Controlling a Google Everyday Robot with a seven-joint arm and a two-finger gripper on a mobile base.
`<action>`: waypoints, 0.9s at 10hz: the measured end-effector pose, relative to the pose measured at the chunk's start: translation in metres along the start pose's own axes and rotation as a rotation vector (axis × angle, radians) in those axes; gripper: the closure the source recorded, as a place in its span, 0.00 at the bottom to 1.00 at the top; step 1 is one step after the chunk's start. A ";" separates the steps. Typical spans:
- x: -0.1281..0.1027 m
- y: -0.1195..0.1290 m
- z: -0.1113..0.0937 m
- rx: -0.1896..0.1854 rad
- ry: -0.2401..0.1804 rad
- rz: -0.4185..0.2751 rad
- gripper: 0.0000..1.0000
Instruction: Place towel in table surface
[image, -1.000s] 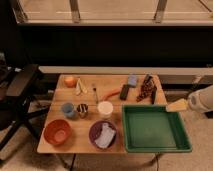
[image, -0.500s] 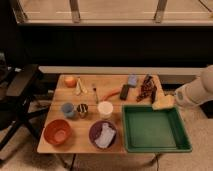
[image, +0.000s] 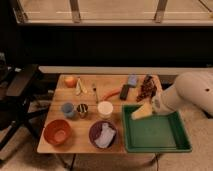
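We see the gripper (image: 136, 115) at the end of the white arm (image: 186, 96), which reaches in from the right. It has moved left since half a second ago and now hangs over the back left corner of the green tray (image: 160, 136), where before it was near the tray's back right side. Its jaws stand wide apart and hold nothing. The towel (image: 104, 135) has not moved: it lies crumpled inside the purple bowl (image: 93, 131) at the front edge of the worktop (image: 105, 81), just left of the tray and apart from the gripper. The white cup (image: 105, 108) stands just behind that bowl, with the orange bowl (image: 57, 132) to its left. The carrot (image: 111, 93), the light-blue block (image: 132, 80) and the other small items sit as they did earlier.
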 end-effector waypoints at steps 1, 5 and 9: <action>0.005 0.018 0.005 -0.013 0.002 -0.040 0.20; 0.010 0.027 0.009 -0.018 0.005 -0.063 0.20; 0.006 0.050 0.029 -0.065 0.010 -0.085 0.20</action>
